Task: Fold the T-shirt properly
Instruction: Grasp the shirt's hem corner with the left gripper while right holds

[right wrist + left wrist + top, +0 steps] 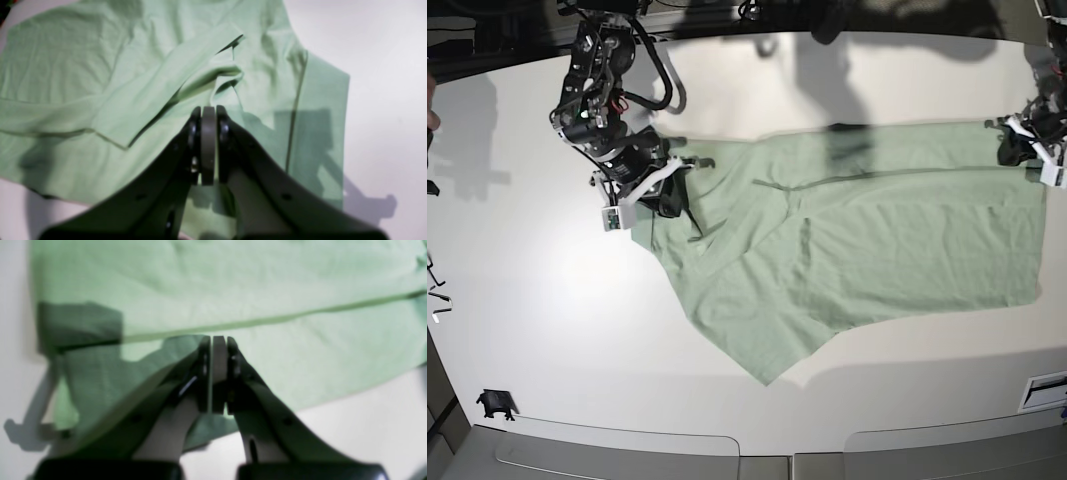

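While the T-shirt [867, 240] lay spread across the white surface [547, 330], mostly flat, only a little of the fold looked done: one sleeve or side flap was turned over onto the body near the right gripper [670, 195], with loose creases around it. The hem end reached toward the left gripper [1017, 150] and the long lower edge ran out to a skewed point at the front. No clean rectangle yet; judging by that, the side folds and the final halving were all left to do.

Right gripper [208, 111] was closed, pads pressed flat together, its tip over the rumpled fabric by the turned flap [166, 86]; whether a thin layer of cloth was pinched between them I couldn't tell, the wrist view was soft. Left gripper [218, 340] was closed too, pads meeting, hovering over or touching the shirt just below a long seam or fold line [267, 318], near the shirt's corner at the surface edge. Nothing looked lifted. Both grippers sat at opposite far ends of the garment, well apart, along its back edge.
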`<state>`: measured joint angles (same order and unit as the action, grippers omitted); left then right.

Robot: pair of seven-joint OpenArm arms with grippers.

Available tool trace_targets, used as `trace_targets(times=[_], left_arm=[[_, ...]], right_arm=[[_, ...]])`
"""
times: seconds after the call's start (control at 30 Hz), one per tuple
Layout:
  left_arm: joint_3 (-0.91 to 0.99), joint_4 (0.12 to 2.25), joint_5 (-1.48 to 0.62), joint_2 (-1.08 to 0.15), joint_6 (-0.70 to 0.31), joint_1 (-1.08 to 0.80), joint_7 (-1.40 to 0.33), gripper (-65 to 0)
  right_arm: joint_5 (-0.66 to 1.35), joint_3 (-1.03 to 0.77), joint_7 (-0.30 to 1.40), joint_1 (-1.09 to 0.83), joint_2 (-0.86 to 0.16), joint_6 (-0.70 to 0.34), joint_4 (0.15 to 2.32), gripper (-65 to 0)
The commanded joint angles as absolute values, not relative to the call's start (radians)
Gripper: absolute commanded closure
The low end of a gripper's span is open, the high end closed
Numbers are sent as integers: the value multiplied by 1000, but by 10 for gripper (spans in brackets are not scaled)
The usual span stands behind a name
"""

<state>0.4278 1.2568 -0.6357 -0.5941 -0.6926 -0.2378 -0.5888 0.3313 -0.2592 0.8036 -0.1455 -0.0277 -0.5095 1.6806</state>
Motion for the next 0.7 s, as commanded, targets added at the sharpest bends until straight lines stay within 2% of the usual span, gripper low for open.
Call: trace_targets(times=[0.0,0.1,0.27,0.43,0.67], left_arm=[[437,1270,-622,-614,-698,-227,-545,0],[437,1269,-545,-595,-630,-227,-509,0],[437,1269,-539,-594,-628,-228,-508,0],[437,1269,-539,-594,-628,-233,-508,0],[438,1269,-540,-594,-628,-233,-507,0]], right_arm=[[339,-262,773,-124,-31,-516,1679,0],[339,-262,770,-94,-31,-516,1609,0],[340,-262,770,-30,-33,-516,1493,0],[281,-262,770,6,-36,-513,1479,0],[124,-262,776,15,-104,-400,1479,0]])
